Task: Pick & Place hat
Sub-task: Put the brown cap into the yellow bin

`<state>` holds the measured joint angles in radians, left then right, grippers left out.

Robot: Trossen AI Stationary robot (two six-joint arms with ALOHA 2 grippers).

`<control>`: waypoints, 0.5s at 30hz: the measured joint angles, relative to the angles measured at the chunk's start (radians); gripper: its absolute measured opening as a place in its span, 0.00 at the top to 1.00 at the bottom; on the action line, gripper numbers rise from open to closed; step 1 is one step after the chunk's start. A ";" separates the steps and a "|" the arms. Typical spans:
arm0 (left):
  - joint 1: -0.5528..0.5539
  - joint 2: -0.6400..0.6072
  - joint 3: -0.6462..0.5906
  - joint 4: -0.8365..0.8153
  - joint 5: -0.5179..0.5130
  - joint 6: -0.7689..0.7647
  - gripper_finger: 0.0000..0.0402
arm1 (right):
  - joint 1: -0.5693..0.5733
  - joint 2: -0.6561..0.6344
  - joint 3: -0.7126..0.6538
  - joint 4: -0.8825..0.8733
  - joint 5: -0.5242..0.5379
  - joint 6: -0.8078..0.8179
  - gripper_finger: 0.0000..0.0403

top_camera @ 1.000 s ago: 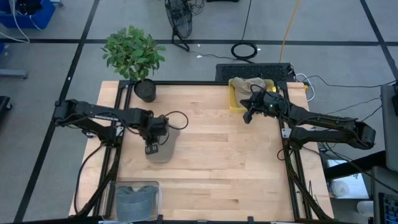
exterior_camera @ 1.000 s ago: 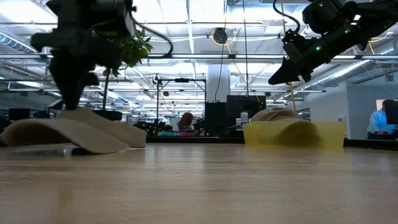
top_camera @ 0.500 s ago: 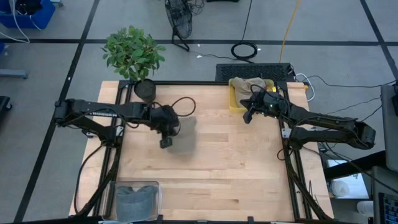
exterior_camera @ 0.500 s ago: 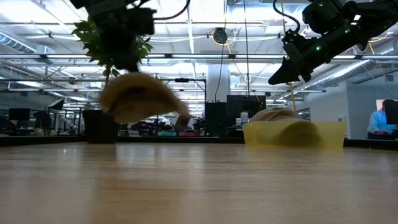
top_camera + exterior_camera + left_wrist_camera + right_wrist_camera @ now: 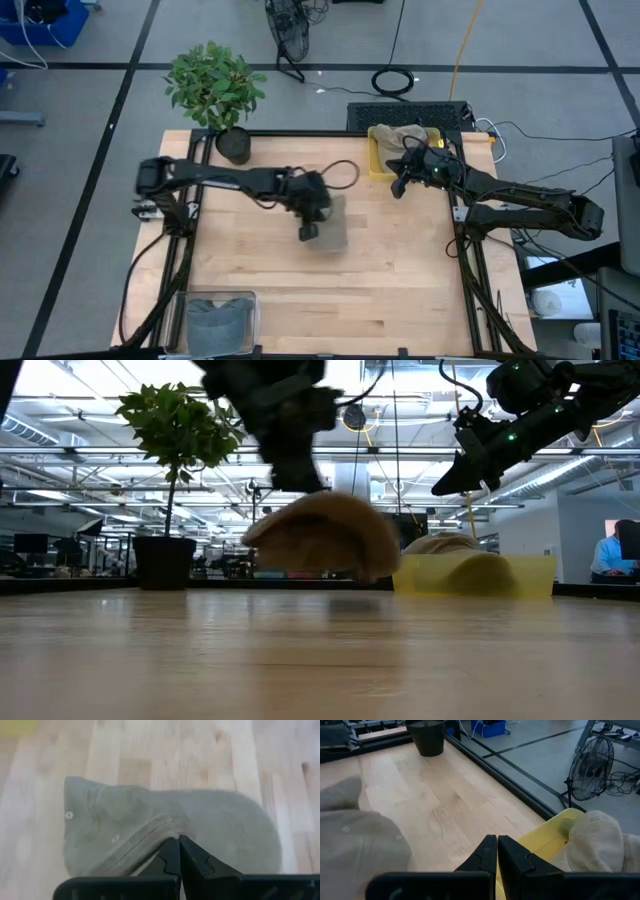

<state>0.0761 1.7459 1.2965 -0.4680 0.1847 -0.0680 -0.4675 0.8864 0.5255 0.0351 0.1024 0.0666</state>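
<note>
Now, hat: a tan hat (image 5: 330,222) hangs clear of the tabletop (image 5: 400,280), over its middle.
Left gripper: the left gripper (image 5: 309,230) is clenched on a fold of the hat, which spreads ahead of and around the closed fingers (image 5: 170,857).
Right gripper: the right gripper (image 5: 398,187) hangs pinched shut with nothing in it, beside the yellow bin (image 5: 380,160) at the far edge.
Yellow bin: holds another pale hat (image 5: 600,837).
Far left corner: a potted plant (image 5: 215,90).
</note>
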 joint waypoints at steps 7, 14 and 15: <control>0.003 0.154 0.260 -0.061 0.004 0.085 1.00 | 0.000 0.000 0.000 0.000 0.000 0.000 0.99; 0.006 0.250 0.331 -0.077 0.011 0.137 1.00 | 0.000 0.000 0.000 0.002 0.000 0.000 0.99; 0.008 0.261 0.331 -0.069 0.011 0.138 1.00 | 0.000 0.000 0.000 0.000 0.000 0.000 0.99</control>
<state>0.0838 2.0074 1.6280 -0.5373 0.1954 0.0700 -0.4675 0.8864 0.5255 0.0350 0.1024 0.0664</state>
